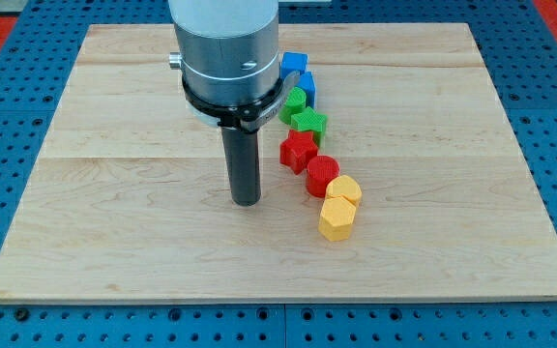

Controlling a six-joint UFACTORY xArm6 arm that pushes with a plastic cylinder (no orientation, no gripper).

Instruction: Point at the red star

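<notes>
Red star (298, 151) just right of my tip (247, 200)

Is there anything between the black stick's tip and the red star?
No. In the camera view only bare wooden board lies between my tip and the red star-shaped block, which sits to the tip's right.

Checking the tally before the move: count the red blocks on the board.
2. The red star sits mid-row, to the right of my tip; the red cylinder touches it toward the view's bottom right. More could hide behind the arm.
</notes>
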